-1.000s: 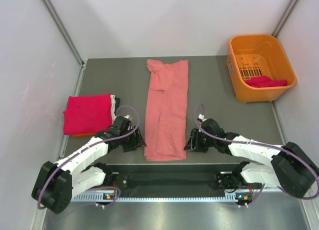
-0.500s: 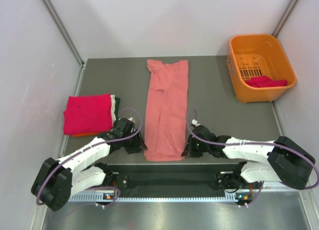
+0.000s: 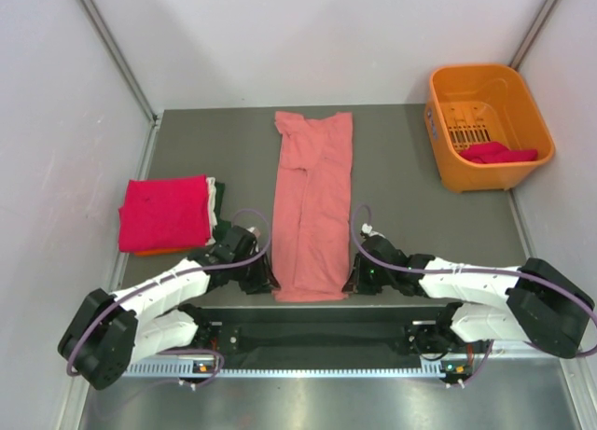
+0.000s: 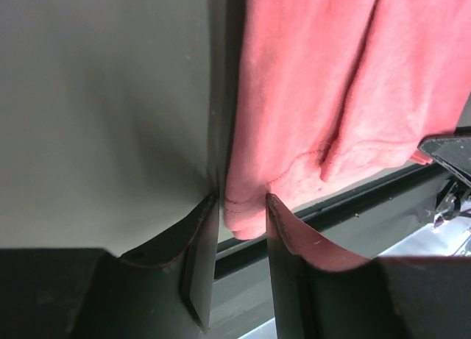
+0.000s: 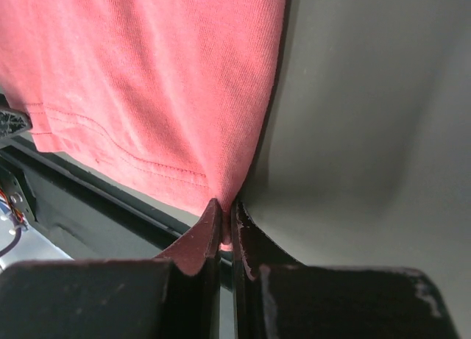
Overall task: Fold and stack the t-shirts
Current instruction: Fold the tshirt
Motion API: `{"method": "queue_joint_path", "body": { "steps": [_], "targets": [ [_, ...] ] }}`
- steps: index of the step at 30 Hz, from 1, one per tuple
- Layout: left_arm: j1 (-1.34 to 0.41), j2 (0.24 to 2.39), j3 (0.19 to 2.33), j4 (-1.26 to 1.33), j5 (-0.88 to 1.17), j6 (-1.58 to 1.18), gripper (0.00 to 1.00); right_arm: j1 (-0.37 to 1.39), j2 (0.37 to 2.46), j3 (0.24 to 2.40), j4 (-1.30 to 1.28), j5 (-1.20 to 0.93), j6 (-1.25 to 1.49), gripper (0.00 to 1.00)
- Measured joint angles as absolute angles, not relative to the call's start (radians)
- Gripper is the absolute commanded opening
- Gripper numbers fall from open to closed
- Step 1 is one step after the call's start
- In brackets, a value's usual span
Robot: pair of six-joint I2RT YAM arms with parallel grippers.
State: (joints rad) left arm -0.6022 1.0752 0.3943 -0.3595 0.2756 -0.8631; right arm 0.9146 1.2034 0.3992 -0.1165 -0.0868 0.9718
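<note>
The grey desk (image 3: 410, 197) carries a long pink shirt (image 3: 312, 206), folded into a narrow strip that runs from the far side to the near edge. From above its folds are hard to read; only a seam line and a tucked sleeve show near its far end.

Right of the pink shirt and further back stands an orange basket (image 3: 476, 69). A red shirt (image 3: 499, 153) lies bunched in it, partly hidden by the wall.

Left of the pink shirt sits a stack topped by a magenta shirt (image 3: 165, 213). The layers below show only as thin orange, white and dark edges.

From above, the dark wrists hide the fingers of both hands, so the wrist cameras have to settle the grips. The left hand (image 4: 241, 207) has its fingers apart, astride the pink shirt's near left corner (image 4: 324, 81), with a sliver of gap on one side. The right hand (image 5: 227, 207) is pinched together on the near right corner, with stitched hem (image 5: 147, 81) running off past it.
</note>
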Motion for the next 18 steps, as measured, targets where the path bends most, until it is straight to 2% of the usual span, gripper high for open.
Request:
{"method": "queue_joint_path", "body": {
  "steps": [5,7,8,14,18],
  "targets": [
    [-0.635,1.076,0.385,-0.341,0.299,-0.889,0.34,0.915,1.203,0.399,-0.116,-0.087,0.972,0.0],
    [-0.649,1.078,0.376,-0.325,0.31,-0.903,0.07,0.915,1.202,0.399,-0.117,-0.086,0.972,0.0],
    [-0.655,1.082,0.37,-0.309,0.315,-0.91,0.0,0.915,1.201,0.397,-0.116,-0.085,0.972,0.0],
    [-0.665,1.098,0.368,-0.286,0.325,-0.915,0.0,0.915,1.185,0.393,-0.128,-0.075,0.97,0.0],
    [-0.665,1.077,0.413,-0.31,0.337,-0.915,0.0,0.915,1.098,0.394,-0.19,-0.052,0.96,0.0]
  ]
}}
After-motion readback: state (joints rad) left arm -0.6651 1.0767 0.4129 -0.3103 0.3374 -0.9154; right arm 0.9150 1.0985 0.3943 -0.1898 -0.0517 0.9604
